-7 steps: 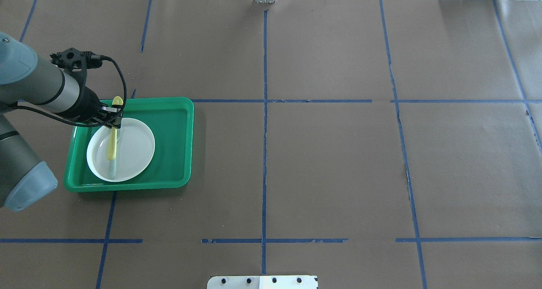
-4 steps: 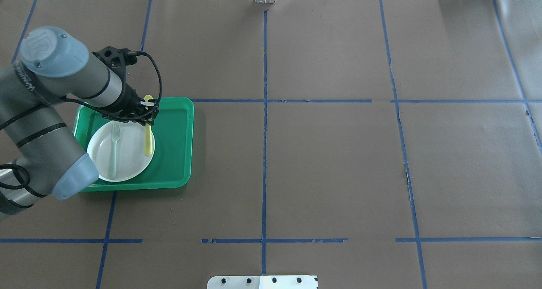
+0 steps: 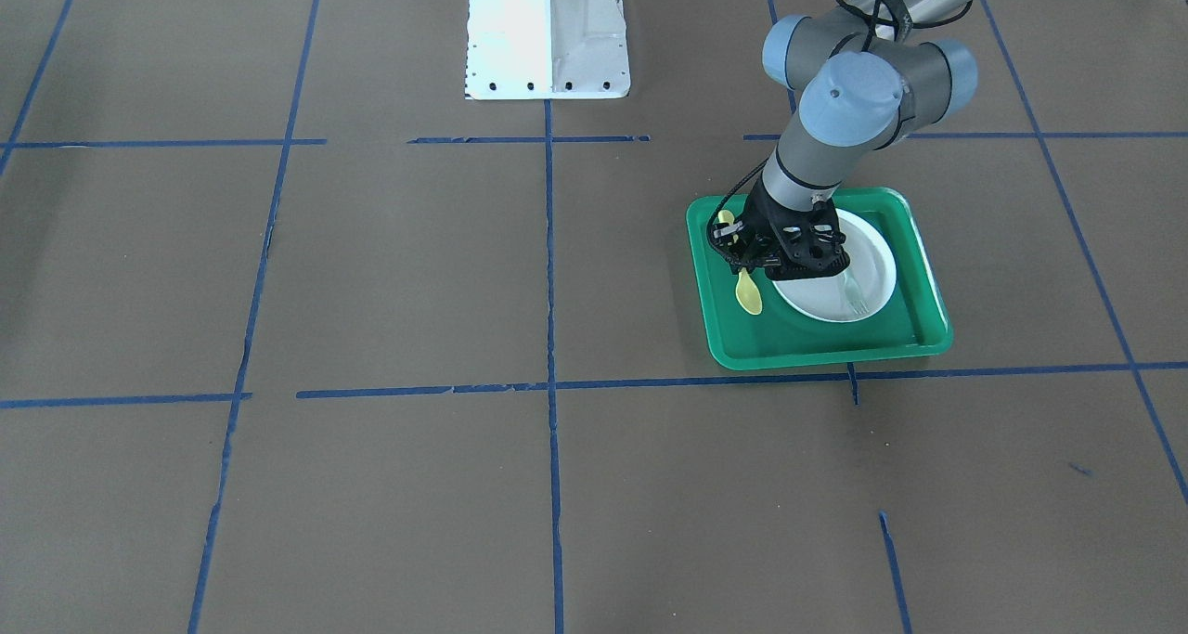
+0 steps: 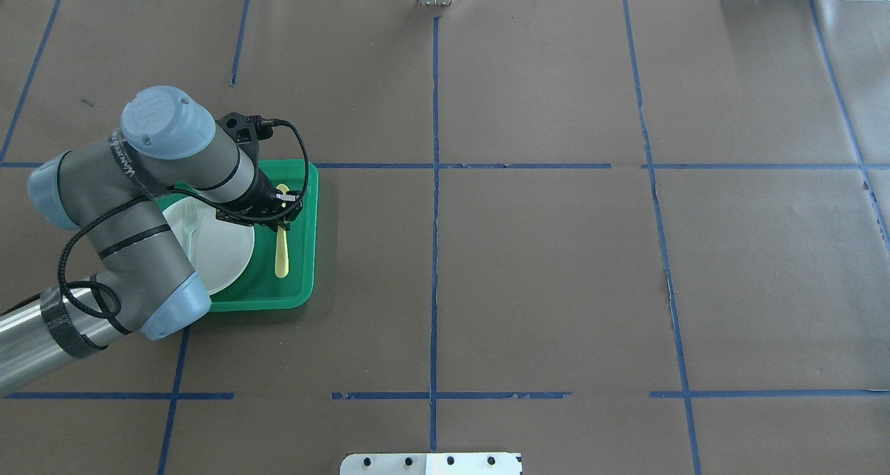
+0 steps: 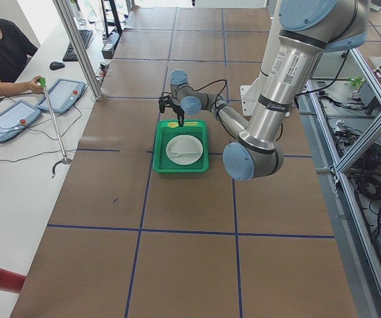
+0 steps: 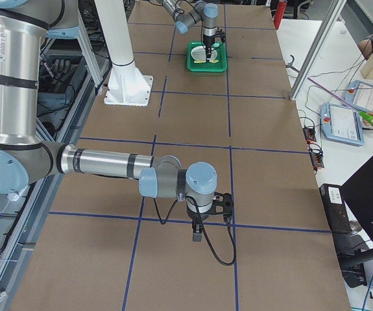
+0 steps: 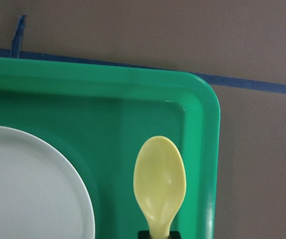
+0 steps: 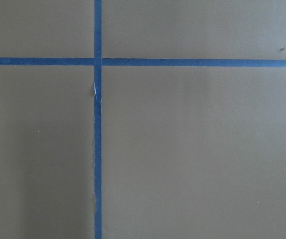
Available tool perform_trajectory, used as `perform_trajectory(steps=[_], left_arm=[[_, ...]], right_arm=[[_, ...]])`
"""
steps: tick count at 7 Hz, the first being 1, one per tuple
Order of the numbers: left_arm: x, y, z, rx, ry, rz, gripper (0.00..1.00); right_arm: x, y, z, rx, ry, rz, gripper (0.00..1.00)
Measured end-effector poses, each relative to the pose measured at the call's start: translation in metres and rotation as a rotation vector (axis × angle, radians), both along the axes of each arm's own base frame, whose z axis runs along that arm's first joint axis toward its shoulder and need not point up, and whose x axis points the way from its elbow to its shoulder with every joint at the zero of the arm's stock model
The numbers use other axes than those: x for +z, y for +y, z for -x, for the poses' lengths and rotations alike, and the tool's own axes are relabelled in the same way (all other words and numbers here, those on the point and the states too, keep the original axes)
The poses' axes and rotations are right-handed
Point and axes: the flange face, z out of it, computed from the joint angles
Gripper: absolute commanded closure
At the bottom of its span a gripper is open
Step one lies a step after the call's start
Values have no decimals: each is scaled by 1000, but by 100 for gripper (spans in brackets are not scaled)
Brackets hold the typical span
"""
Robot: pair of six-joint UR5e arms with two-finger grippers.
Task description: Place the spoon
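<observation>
The left end effector (image 4: 281, 211) is clenched on the yellow spoon (image 4: 281, 256) near its bowl. The spoon is over the green tray (image 4: 300, 291), just beside the white plate (image 4: 222, 252), toward the table's (image 4: 528, 266) middle. A pale fork (image 4: 189, 226) lies on the plate, and the left arm overhangs part of the plate. The right end effector (image 6: 199, 228) is well apart from the plate, and I cannot tell its grip.

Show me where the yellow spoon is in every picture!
Front-facing: spoon right of centre, left of the plate.
Overhead: spoon at left, over the green tray.
Left side: spoon top middle, tiny.
Right side: too small to tell.
Left wrist: spoon bottom centre.
Right wrist: not there.
Landmark: the green tray.
</observation>
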Motion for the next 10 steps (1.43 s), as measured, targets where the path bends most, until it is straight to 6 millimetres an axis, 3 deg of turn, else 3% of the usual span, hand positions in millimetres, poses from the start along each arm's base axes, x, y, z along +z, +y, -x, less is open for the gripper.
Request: perform_trajectory(steps=[2,3,4,5,7,8,10], left_arm=[[14,1,-6,6,-8,5,100],[17,2,-7,10,-11,5,65],[18,3,-7,14,-12,2,13],[18,3,-8,19,-13,-3,0],[13,4,-5,23,-5,-18,0],[1,3,3,17,10,-32,0],[-36,7,47,-21,49,-64,0]], right_arm=[[0,0,0,0,0,0,0],[0,0,0,0,0,0,0],[0,0,0,0,0,0,0],[0,0,0,0,0,0,0],[0,0,0,0,0,0,0],[0,0,0,0,0,0,0],[0,0,0,0,0,0,0]])
